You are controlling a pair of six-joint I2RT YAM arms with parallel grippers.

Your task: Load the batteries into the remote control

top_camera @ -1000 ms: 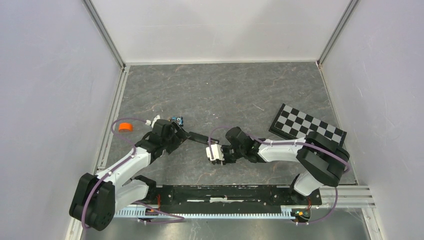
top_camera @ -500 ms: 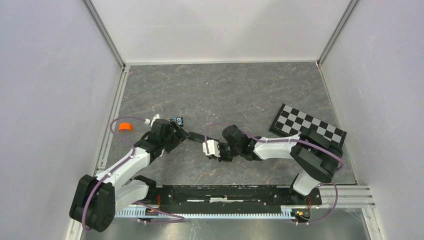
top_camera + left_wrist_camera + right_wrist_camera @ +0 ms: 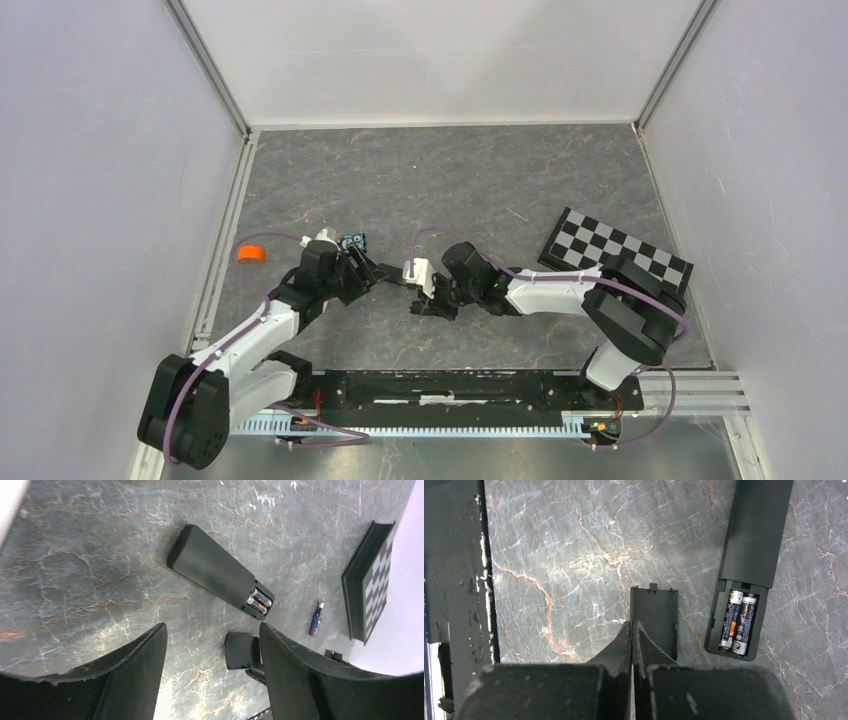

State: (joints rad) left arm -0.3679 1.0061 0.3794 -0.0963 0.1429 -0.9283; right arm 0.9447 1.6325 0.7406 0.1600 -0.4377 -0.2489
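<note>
Now my right gripper (image 3: 631, 630) has swung up-left in the overhead view. Its fingers are pressed together, tips on the loose cover (image 3: 656, 610) at frame centre. Two batteries (image 3: 738, 620) sit in the remote (image 3: 756, 530) at right, so I judge only closing remains. My left gripper (image 3: 211, 626) gapes wide.

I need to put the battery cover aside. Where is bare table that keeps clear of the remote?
Bare: the far half of the table, from the remote to the back wall. Crowded: the middle, where remote, cover and right pincer meet; a loose battery lies beside the checkerboard.
</note>
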